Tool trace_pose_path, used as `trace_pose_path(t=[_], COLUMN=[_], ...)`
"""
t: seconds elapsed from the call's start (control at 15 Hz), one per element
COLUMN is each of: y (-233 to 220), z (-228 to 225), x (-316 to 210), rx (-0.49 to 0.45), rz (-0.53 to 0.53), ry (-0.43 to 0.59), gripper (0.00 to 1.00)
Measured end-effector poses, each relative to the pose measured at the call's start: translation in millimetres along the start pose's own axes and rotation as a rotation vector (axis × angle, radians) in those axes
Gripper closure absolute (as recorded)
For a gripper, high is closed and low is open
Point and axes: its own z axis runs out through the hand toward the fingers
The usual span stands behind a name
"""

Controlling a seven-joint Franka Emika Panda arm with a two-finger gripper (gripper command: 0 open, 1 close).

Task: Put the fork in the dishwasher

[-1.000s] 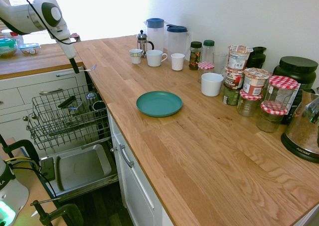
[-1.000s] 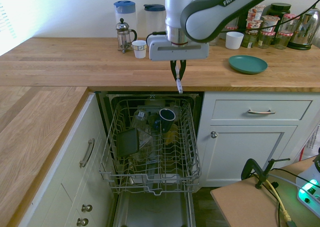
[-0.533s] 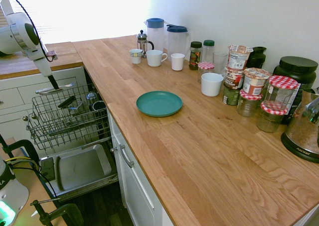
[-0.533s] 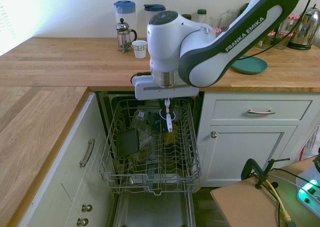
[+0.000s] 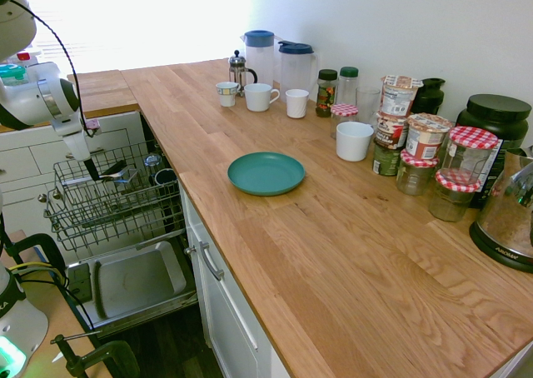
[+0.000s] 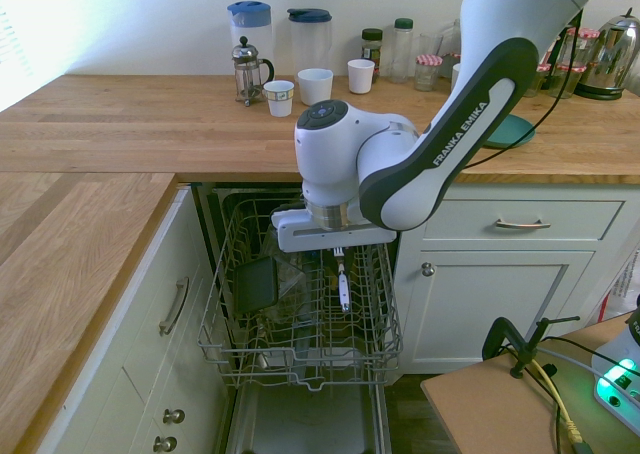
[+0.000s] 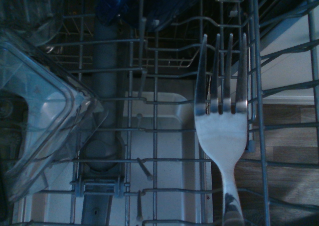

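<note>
Now lower, fork [image 6: 342, 283] inside dishwasher [image 6: 300, 304] rack

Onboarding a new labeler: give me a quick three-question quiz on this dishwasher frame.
1. True or false: the fork lies loose in the rack.
2. The gripper hangs over: A) the teal plate B) the dishwasher rack C) the drop-down door.
3. Which way does the gripper point?

Key:
1. False; the fingers are shut on it, and it hangs upright.
2. B.
3. Straight down.
</note>
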Motion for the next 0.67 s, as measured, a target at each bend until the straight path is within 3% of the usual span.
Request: trace_pose_path(t=[0.47,0.53,0.67], y=[-22,-23,-25], z=[64,68,74], x=[21,20,17], rx=[-0.026,-0.027,-0.024], rz=[0.024,0.018,0.004], ry=[0.003,0.008,0.018], gripper=[1.00,0.00,0.00])
